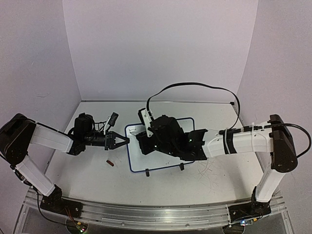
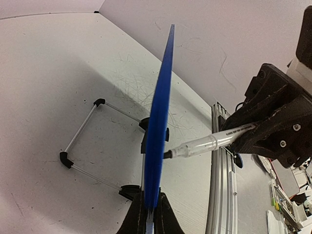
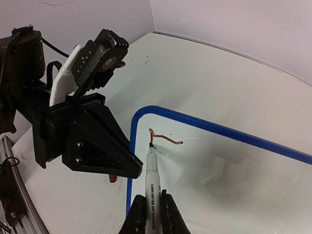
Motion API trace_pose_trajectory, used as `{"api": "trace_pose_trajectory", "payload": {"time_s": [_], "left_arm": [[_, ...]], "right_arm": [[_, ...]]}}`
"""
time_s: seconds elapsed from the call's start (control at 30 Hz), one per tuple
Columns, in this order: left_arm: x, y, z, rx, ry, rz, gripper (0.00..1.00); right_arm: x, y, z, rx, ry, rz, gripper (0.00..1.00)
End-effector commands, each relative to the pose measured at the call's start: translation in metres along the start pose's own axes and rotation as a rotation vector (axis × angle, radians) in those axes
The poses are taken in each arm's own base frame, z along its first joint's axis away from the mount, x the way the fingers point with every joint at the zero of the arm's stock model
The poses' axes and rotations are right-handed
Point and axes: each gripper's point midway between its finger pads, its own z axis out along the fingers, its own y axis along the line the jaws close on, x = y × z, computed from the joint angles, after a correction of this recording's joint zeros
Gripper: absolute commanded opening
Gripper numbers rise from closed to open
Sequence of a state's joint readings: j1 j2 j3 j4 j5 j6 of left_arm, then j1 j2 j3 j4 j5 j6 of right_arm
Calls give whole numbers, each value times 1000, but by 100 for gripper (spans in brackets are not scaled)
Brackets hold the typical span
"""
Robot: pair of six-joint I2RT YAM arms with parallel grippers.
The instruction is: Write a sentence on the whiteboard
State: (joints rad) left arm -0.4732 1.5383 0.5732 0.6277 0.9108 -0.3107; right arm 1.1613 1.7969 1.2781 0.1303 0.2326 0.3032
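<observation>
The whiteboard [image 1: 138, 160] stands tilted on its black feet, mostly hidden under my right arm. My left gripper [image 1: 121, 141] is shut on its blue left rim [image 2: 158, 122], seen edge-on in the left wrist view between the fingers [image 2: 150, 195]. My right gripper [image 3: 151, 197] is shut on a white marker [image 3: 150, 175]. The marker tip touches the board near its upper-left corner [image 3: 146, 113]. Of the sentence, only a short reddish stroke [image 3: 165, 139] shows on the board, and no words can be read. The marker also shows in the left wrist view [image 2: 214, 142].
A small red marker cap [image 1: 110, 163] lies on the tabletop just left of the board, also visible in the right wrist view [image 3: 112, 179]. The board's wire stand [image 2: 83, 146] rests on the scuffed table. A metal rail [image 2: 222, 185] runs along the near edge.
</observation>
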Motion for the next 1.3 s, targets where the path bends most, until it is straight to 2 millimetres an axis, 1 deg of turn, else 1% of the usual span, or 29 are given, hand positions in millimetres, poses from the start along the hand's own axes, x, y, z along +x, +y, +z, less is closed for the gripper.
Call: {"api": "trace_pose_trajectory", "payload": {"time_s": [0.0, 0.47, 0.6, 0.7, 0.83, 0.9, 0.97, 1.27], "left_arm": [[-15, -13, -3, 35, -37, 66, 0], [-15, -14, -4, 36, -37, 67, 0], [-15, -14, -4, 37, -36, 65, 0], [-15, -15, -3, 38, -35, 65, 0], [-14, -14, -3, 37, -34, 63, 0], [-14, -14, -3, 37, -34, 63, 0], [-15, -14, -3, 37, -35, 64, 0], [-15, -15, -4, 38, -35, 67, 0]], "right_arm": [[4, -10, -7, 27, 15, 22, 0], [30, -11, -10, 18, 70, 53, 0], [32, -10, -9, 14, 76, 53, 0], [23, -7, -12, 5, 56, 48, 0], [-6, 3, -24, -47, -22, 54, 0], [-15, 5, -29, -60, -52, 59, 0], [-18, 4, -28, -54, -62, 50, 0], [-19, 6, -16, -45, -58, 34, 0]]}}
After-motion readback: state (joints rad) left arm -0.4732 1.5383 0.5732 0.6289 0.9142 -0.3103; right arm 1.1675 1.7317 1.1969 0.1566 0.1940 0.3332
